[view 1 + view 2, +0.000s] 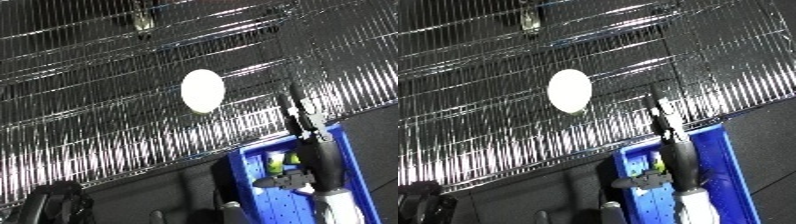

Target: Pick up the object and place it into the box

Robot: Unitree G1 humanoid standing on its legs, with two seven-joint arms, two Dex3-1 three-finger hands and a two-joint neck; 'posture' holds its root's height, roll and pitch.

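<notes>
Over the blue bin [348, 150], right hand [306, 122] reaching toward the shelf.
White oval object [202, 90] lies mid-shelf on wire shelf [89, 100]; whether the fingers are apart or together cannot be told.

White oval object on the wire shelf, blue bin at the lower right.

The object [202, 90] was a plain white oval, smooth and unmarked, and sat near the middle of the frame on the shiny wire shelf [89, 100], with its long axis running roughly up and down the picture. The bin [728, 165] was bright blue, with raised walls and a perforated floor, and stood at the lower right of the frame, below the shelf's edge and well apart from the object.
</notes>
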